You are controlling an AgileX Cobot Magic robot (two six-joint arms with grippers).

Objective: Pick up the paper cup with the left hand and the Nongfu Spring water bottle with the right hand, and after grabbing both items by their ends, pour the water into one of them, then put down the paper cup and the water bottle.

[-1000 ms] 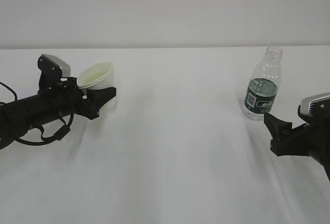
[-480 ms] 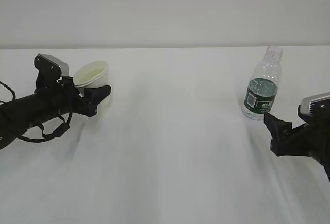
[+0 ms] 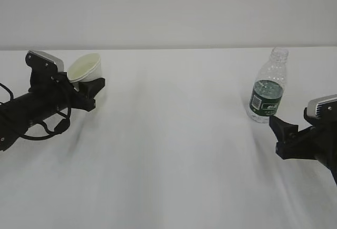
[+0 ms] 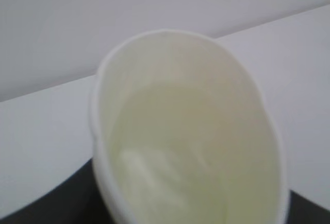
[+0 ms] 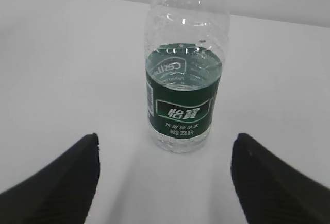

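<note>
Left hand [image 3: 84,89] has its black fingers clamped on the lower part of the paper cup [image 3: 85,69], carrying it tilted with the mouth leaning toward the camera, clear of the white table [image 3: 174,150] as far as I can judge; holding it by the base leaves the rim free to take a pour. From the left wrist the cup's [image 4: 188,141] pale yellowish inside fills the picture, soft and out of focus, and I cannot tell whether any liquid lies in it; the fingers show only as dark slivers at the bottom corners. Over on the other side the right hand [image 3: 287,134] sits low with its jaws spread wide and nothing between them, lined up on the C'estbon water bottle [image 3: 269,86], which stands upright and uncapped just ahead, apart from the fingers. Its wrist view frames the bottle [image 5: 184,74] squarely between both fingertips [image 5: 56,183], with water up to about the label's top edge. That arm is cut off at the frame edge.
</note>
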